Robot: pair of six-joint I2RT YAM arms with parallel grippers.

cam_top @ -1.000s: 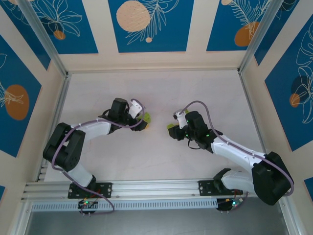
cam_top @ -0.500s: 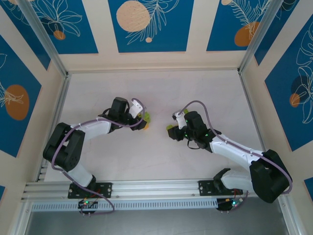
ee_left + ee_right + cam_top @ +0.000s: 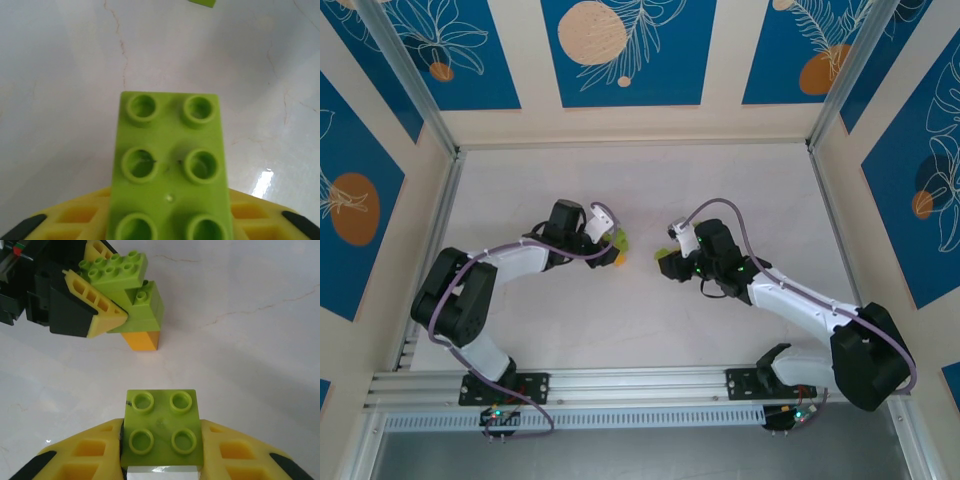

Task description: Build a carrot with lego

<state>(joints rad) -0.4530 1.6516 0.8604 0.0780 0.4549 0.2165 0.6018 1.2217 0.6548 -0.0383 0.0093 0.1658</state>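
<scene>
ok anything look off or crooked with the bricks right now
Nothing spilled or broken. In the right wrist view the long green brick in the left gripper overhangs the small green brick on the orange brick, so that stack looks lopsided. The square green brick in the right gripper sits straight.

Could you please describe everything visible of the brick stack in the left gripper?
The brick stack is glossy plastic: a long lime-green studded brick on top, a smaller lime-green brick beneath, an orange brick at the bottom. The left gripper clamps the green part; the orange end faces the table.
</scene>
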